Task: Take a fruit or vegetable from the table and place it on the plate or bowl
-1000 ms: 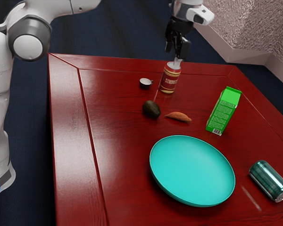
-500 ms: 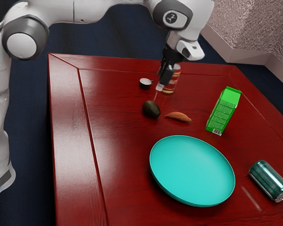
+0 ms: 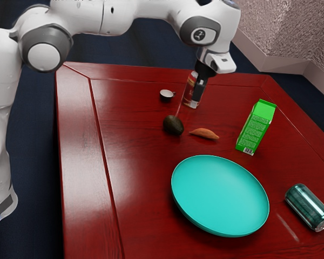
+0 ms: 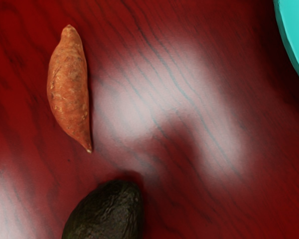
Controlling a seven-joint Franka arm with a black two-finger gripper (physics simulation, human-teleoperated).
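Note:
A dark avocado and an orange sweet potato lie side by side mid-table, a short way apart. A teal plate rests nearer the front, toward the exterior view's right. My gripper hangs open and holds nothing, above the table just behind the two vegetables and in front of a bottle. In the wrist view the sweet potato and the avocado lie below my hand, and the plate's rim shows at a corner.
A brown bottle stands right behind the gripper, with a small metal cup beside it. A green carton stands at the exterior view's right of the sweet potato. A green can lies at the exterior view's right of the plate.
My arm has swung down from above the bottle, and the gripper has dropped but is still well above the table in front of it. The objects have not moved.

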